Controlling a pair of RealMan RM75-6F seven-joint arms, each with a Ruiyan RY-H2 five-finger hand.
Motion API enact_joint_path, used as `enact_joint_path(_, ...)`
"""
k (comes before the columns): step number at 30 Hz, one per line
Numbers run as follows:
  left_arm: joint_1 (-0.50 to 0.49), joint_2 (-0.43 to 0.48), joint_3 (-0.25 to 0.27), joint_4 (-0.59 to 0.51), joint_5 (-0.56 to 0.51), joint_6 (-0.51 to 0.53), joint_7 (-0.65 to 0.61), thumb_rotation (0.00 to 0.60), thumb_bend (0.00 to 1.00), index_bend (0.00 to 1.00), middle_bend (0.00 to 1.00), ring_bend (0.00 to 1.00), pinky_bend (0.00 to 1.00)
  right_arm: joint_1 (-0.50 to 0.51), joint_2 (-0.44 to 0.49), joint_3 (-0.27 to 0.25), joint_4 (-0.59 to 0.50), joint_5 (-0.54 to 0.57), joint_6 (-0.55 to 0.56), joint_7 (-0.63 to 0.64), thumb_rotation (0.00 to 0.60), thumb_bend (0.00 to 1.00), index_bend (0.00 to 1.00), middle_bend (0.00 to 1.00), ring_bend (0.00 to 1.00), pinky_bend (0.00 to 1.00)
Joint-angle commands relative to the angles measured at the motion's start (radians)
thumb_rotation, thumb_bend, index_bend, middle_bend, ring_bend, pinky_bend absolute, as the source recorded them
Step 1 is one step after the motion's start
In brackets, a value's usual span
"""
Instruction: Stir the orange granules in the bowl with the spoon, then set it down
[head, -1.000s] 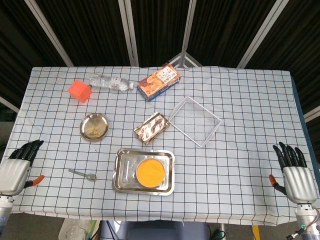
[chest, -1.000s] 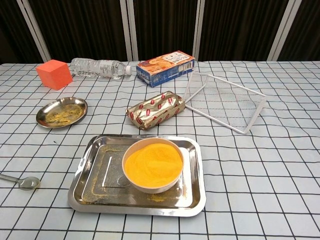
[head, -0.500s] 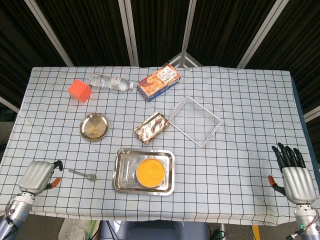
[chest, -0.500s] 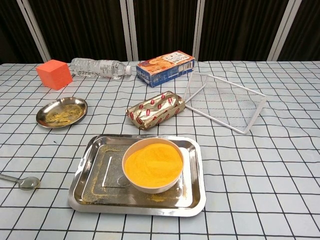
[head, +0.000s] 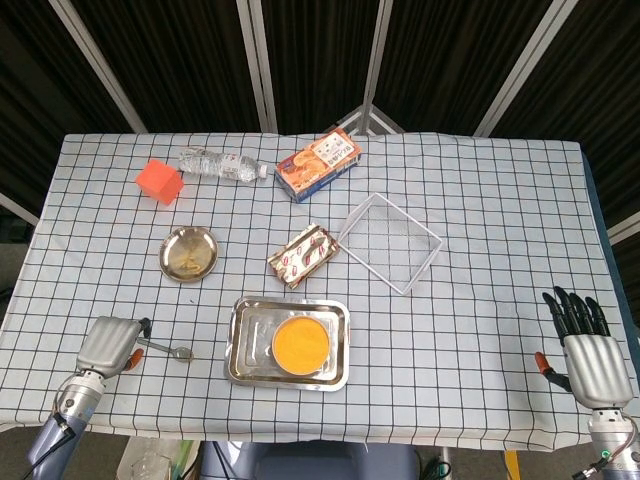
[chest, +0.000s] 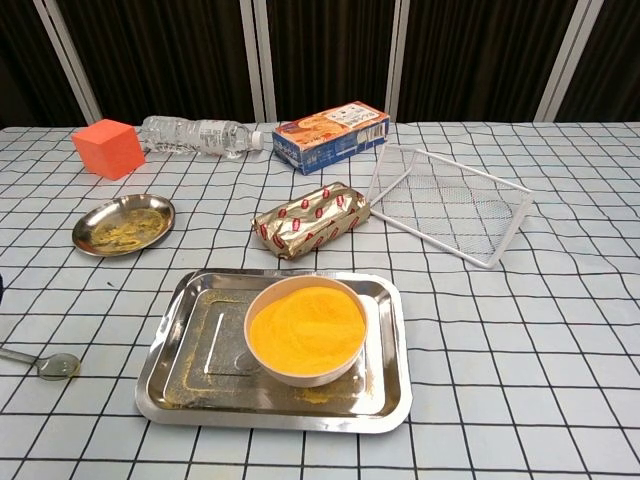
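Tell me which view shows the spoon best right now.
The head view: the whole spoon shows, handle to bowl, with the left robot hand at its handle end. The chest view catches only the spoon's bowl and part of the handle at the left edge.

White tablecloth with a black grid. Orange granules in a white bowl on a silver tray. Orange-red cube. Gold and red packet. Blue and orange box. Silver round dish, silver spoon.
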Motion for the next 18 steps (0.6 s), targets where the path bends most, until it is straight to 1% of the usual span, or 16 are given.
enact_joint_path(1, -0.011, -0.016, -0.001, 0.013, -0.025, -0.008, 0.020, 0.600, 0.47, 0.46, 0.99, 0.96, 0.97, 0.000, 0.000, 0.000, 0.000, 0.000, 0.001, 0.001, 0.600, 0.36, 0.00, 0.00, 0.00, 0.00)
enact_joint_path(11, -0.041, -0.053, -0.002, 0.047, -0.078, -0.019, 0.051, 0.600, 0.47, 0.48, 0.99, 0.96, 0.97, 0.000, -0.002, 0.001, -0.004, 0.003, 0.000, -0.004, 0.600, 0.36, 0.00, 0.00, 0.00, 0.00)
enact_joint_path(18, -0.055, -0.079, 0.006, 0.058, -0.090, -0.020, 0.068, 0.600, 0.47, 0.48, 0.99, 0.96, 0.97, -0.001, -0.002, 0.002, -0.006, 0.006, -0.001, -0.002, 0.600, 0.36, 0.00, 0.00, 0.00, 0.00)
